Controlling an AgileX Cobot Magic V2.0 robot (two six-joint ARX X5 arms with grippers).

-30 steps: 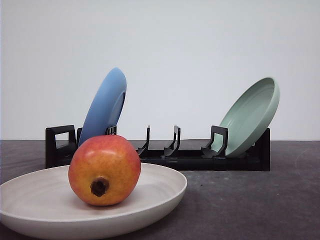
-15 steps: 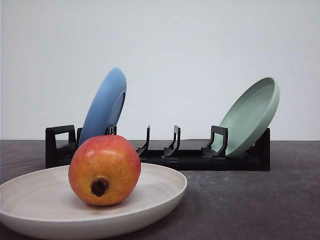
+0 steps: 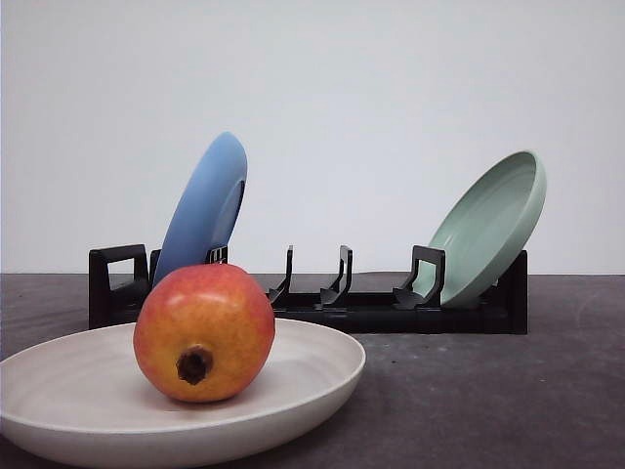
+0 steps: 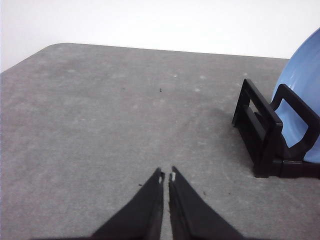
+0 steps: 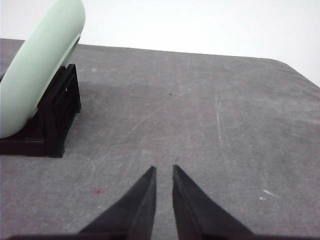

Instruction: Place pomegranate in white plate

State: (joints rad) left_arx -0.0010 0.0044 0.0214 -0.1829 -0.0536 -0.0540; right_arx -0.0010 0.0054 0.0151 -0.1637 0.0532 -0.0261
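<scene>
Pomegranate (image 3: 203,333), a round red fruit with yellow-orange patches and a dark puckered calyx facing the camera, rests inside the wide, shallow, off-white round plate (image 3: 312,376) at the near left of the dark grey table (image 3: 488,391), so the placing looks done. Behind it a black slotted plastic dish rack (image 3: 371,311) holds 2 tilted plates: a blue one (image 3: 205,210) at its left end and a pale green one (image 3: 488,227) at its right end. Both grippers are empty, jaws drawn nearly together with only a thin slit between the tips: the left gripper (image 4: 165,176) hangs over bare table beside the rack's blue-plate end, the right gripper (image 5: 164,171) over bare table beside the green-plate end. The fruit lies apart from both, touched by neither. The remaining risk, as I judge it, is the round fruit rolling toward the low rim if an arm bumps the plate or table.
</scene>
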